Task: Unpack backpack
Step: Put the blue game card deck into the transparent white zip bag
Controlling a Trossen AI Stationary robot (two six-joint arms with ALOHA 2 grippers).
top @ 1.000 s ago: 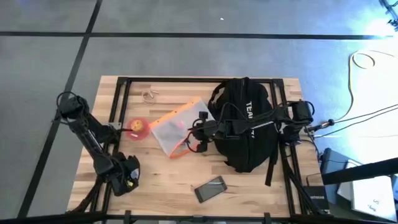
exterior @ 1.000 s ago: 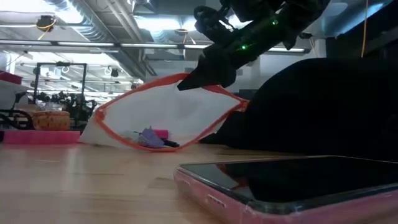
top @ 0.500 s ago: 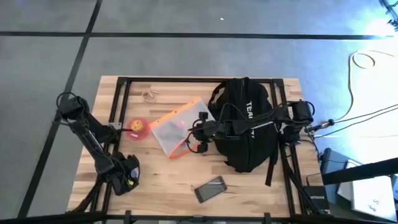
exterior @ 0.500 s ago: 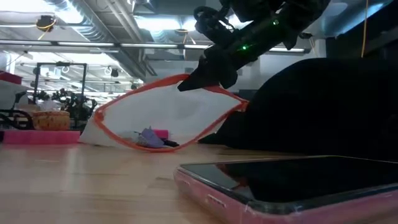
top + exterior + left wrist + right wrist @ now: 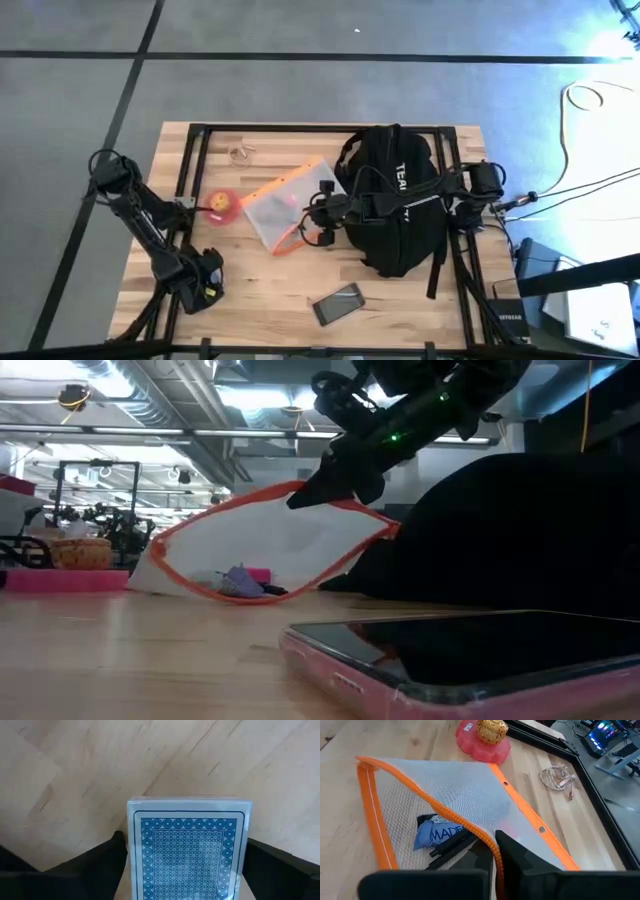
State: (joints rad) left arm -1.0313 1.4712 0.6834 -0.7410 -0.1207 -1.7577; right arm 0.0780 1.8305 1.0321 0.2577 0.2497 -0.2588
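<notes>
Backpack (image 5: 400, 205), black and rounded with white lettering, lies on the right half of the wooden surface (image 5: 260, 285). Just left of it, touching its side, a white mesh pouch (image 5: 285, 205) with orange trim is lifted at one edge; the right claw (image 5: 322, 222) pinches that orange zipper edge between its fingers, and a blue packet (image 5: 437, 835) shows inside the mesh. A phone (image 5: 338, 303) in a pink case lies near the front edge. The left claw (image 5: 207, 285) sits at the front left, closed on a blue-backed card deck (image 5: 189, 850). A pink dish (image 5: 222, 205) holding a gold object sits left of the pouch, a small cord bundle (image 5: 240, 154) farther back.
</notes>
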